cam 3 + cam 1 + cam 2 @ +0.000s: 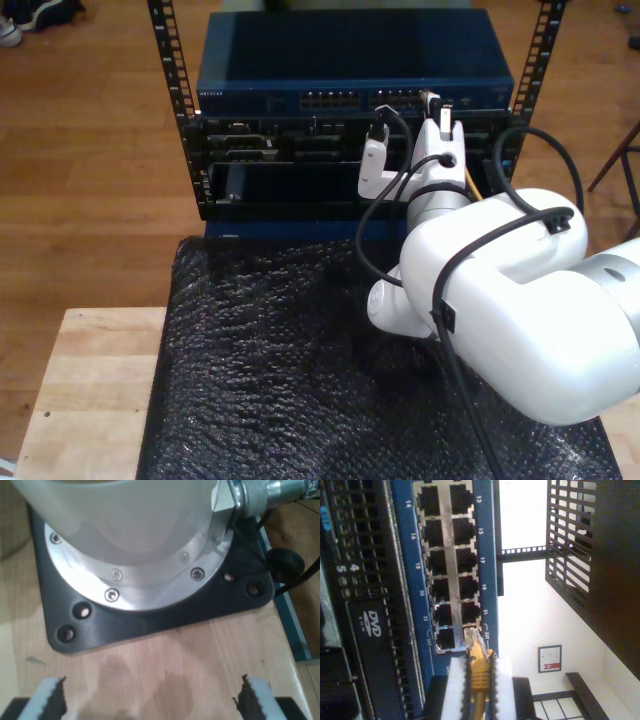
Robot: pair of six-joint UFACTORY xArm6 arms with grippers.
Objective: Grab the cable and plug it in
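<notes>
The rack (190,130) stands ahead of my second gripper (479,680), with the blue network switch (485,555) right at its tip. That gripper is clamped tight on the cable (479,675), white pads (454,690) squeezing the yellow boot, and the clear plug (471,639) sits at the mouth of the last port in the row. My first gripper (150,700) hangs wide open with nothing between its fingers, a black base plate (150,622) on the wooden table (165,670) just beyond.

The arm (520,310) is glossy white with rounded joints, black cables (375,255) looped along it; its silver base flange (125,587) carries screws.
</notes>
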